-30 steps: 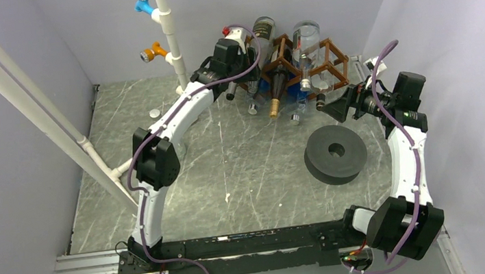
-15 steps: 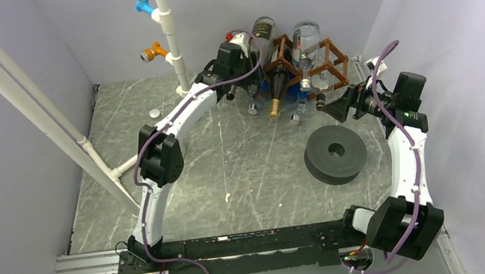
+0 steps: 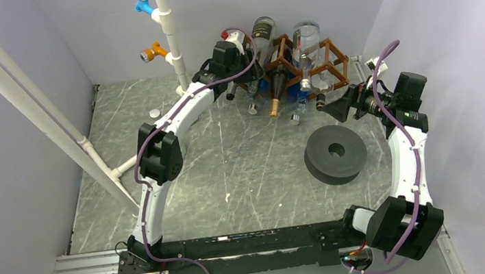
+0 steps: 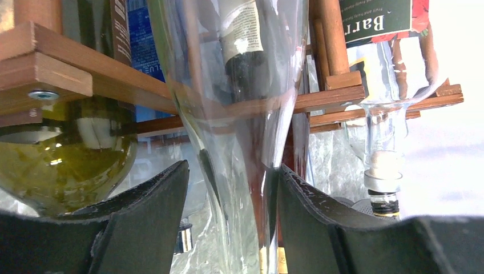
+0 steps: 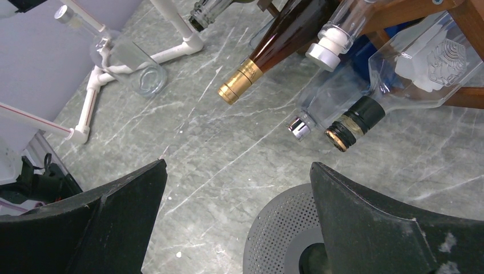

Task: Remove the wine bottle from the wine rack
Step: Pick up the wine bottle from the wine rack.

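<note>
1. Wine rack [image 4: 131, 85] sits at 12 o'clock on the tabletop [image 3: 243, 164]. The wine bottle [image 4: 228, 131], clear glass, lies in it with its neck poking out.
2. Left end effector [image 4: 233, 174] is part-open, fingers either side of that neck, nothing clamped yet.
3. Right end effector [image 5: 237, 171] is at 3 o'clock, wide open, empty.
4. Risks: tapered glass slips from a loose pinch; a skewed pull snags a slat, drags the rack and dislodges the green bottle [image 4: 63, 165].

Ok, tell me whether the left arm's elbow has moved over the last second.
Yes, slightly. The left arm's elbow has shifted right and up in the top view, away from the slanted white pipe and toward the wine rack.
</note>
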`<move>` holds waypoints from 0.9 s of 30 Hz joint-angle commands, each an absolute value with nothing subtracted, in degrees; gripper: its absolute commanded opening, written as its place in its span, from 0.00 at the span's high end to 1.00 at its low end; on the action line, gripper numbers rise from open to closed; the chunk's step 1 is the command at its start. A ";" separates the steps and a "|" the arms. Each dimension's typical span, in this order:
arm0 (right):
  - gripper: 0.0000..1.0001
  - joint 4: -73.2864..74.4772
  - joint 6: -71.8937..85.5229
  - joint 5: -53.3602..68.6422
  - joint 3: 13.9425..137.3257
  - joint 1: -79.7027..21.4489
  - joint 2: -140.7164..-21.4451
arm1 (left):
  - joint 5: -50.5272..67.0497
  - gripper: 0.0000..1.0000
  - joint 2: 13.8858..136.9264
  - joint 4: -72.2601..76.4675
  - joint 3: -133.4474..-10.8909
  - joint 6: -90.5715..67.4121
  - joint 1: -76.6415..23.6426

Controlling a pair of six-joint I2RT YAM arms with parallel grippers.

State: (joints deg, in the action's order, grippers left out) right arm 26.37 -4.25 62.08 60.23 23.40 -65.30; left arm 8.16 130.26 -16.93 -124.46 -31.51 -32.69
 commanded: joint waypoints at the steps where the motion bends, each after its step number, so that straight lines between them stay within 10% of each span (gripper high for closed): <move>1: 0.00 23.55 -4.11 63.63 59.85 23.72 -64.66 | 9.92 0.38 131.92 -14.85 -125.29 -33.26 -32.78; 16: 0.00 23.38 -3.87 63.62 59.71 23.91 -64.82 | 11.48 0.46 133.48 -14.24 -125.61 -34.96 -32.78; 27: 0.00 23.36 -3.78 63.63 59.68 23.99 -64.81 | 11.63 0.81 130.00 -11.99 -123.06 -35.18 -32.78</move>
